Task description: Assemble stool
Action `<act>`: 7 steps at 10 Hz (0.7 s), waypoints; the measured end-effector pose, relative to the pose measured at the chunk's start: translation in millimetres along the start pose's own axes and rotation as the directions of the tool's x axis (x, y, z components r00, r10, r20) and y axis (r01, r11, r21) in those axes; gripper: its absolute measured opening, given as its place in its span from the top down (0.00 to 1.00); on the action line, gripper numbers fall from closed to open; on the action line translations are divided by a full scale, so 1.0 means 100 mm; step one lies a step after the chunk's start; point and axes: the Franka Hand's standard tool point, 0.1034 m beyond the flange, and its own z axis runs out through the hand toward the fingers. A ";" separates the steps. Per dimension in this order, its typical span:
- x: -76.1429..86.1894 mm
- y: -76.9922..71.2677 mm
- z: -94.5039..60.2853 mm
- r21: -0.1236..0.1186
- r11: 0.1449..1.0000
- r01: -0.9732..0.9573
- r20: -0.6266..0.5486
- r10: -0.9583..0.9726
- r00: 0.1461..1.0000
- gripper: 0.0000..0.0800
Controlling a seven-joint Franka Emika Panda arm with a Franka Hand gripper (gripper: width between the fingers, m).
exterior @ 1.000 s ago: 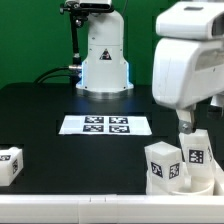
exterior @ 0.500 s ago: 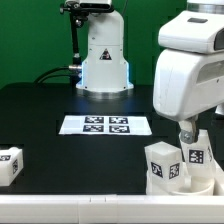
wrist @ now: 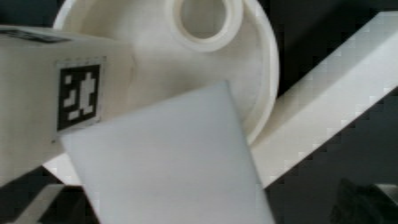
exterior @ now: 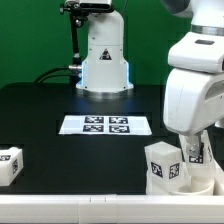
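White and partly joined: 1 leg (exterior: 8,165) at the tabletop's (exterior: 60,100) front left edge, the seat (wrist: 187,60) and more legs (exterior: 163,166) at its front right corner, where your end effector (exterior: 190,152) hovers spread wide, empty. Judge assembly well under way.

White tagged stool legs (exterior: 163,166) clustered, lone leg (exterior: 8,165) well apart

Leg (exterior: 8,165) on the exterior view's left of the marker board (exterior: 106,125): clipped by the edge. Seat (wrist: 178,70) blurred, rim cut off.
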 end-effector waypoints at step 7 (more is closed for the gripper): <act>-0.08 0.17 0.00 -0.001 0.989 -0.148 -0.004 0.148 0.989 0.58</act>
